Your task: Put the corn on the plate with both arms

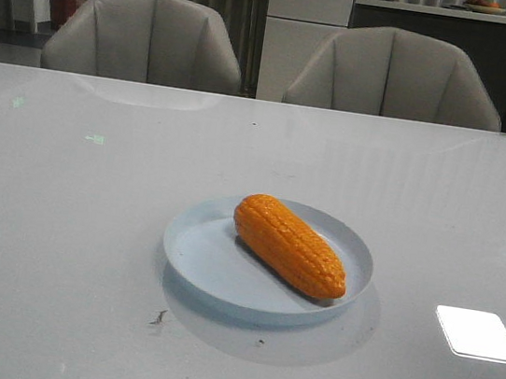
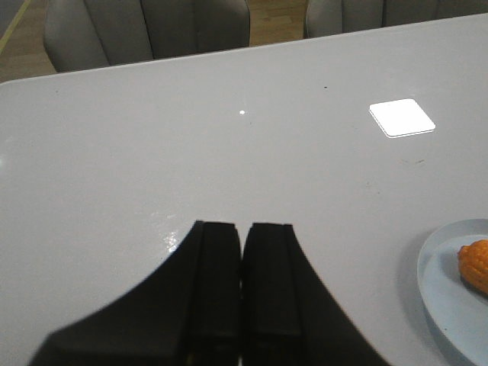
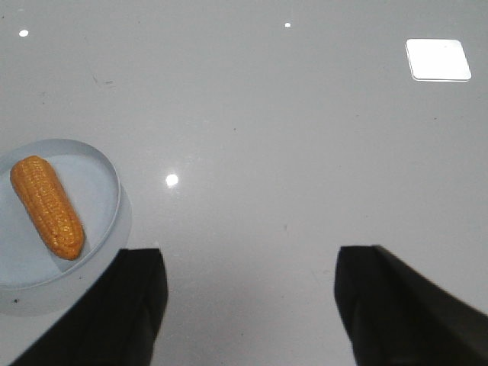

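Corn (image 1: 290,246) lies diagonally on plate (image 1: 222,275), mid-bench toward the near edge, tapered end nearest (task looks complete). Left jaws closed and empty; right jaws wide, empty; both well apart.

The left hand (image 2: 242,263) has matte black, flat-faced fingers with curved outer edges. The right hand (image 3: 250,293) has the same plain black, broad fingers.
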